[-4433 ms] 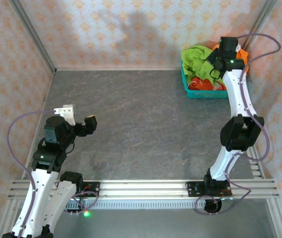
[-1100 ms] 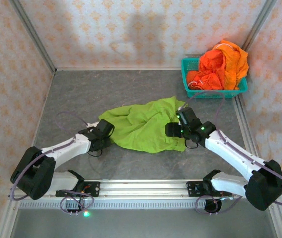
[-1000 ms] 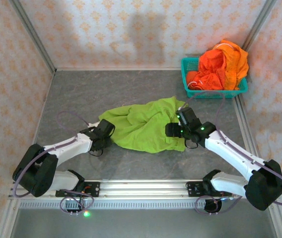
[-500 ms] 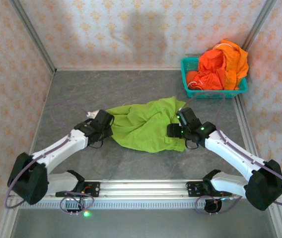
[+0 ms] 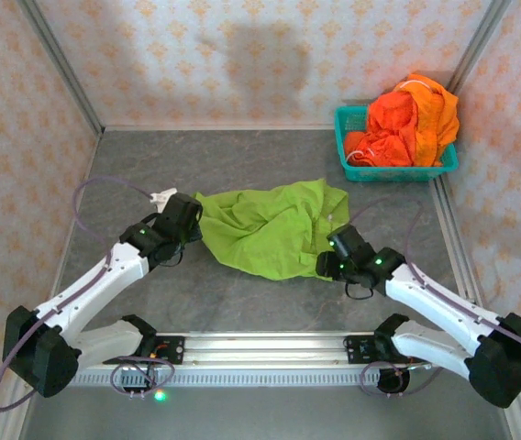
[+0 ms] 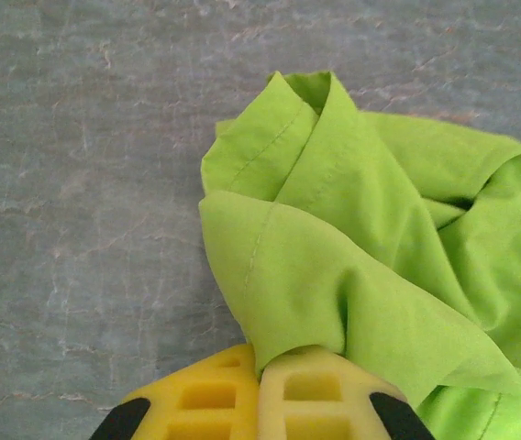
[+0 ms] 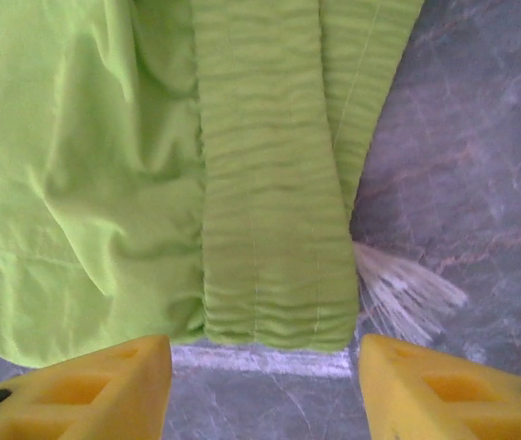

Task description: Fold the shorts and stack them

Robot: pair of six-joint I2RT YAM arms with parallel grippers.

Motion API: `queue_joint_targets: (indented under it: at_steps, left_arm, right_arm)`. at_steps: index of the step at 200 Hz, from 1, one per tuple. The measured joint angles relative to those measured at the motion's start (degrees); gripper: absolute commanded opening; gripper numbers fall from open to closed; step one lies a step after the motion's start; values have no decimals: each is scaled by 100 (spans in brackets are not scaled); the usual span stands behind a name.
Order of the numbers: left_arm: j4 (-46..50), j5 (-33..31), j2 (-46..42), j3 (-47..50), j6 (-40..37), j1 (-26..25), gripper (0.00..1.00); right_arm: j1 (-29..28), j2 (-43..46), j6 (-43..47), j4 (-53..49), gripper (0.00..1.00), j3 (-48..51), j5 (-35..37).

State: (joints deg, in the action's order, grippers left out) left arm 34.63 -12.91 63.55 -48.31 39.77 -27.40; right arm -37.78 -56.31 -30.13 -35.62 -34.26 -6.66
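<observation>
One shorts (image 5: 274, 225) edge in left claw (image 6: 259, 365)

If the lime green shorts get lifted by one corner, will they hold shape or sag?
Likely floppy: the lime green shorts lie in soft creases and bunch where the left pincer pinches a hem. Probably light: the cloth looks thin. The gathered waistband looks thicker and may hang lower, white drawstring trailing.

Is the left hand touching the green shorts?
Touching. Left wrist view: the left hand is shut, with a fold of the green shorts pinched between its fingers.
</observation>
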Motion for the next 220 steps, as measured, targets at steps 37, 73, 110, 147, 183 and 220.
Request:
queue_joint_targets:
  at_steps: [37,73,110,147,183,220]
  left_arm:
    - [0,0,15,107,0,0,0]
    - [-20,0,39,144,2,0,0]
    - [-59,7,149,210,4,0,0]
    - [-66,4,184,240,2,0,0]
    - [-42,-13,142,219,-66,2,0]
    - [249,-105,-87,-531,-393,424,0]
  right_arm:
    - [-236,-299,-146,120,64,31,87]
    - [-236,-721,-199,531,72,94,260]
    - [-236,-1436,-157,960,52,94,345]
    - [-245,-1718,-151,1108,24,87,455]
    - [-247,-1539,-127,839,13,-74,627]
    - [-229,-925,186,85,4,-1073,984]
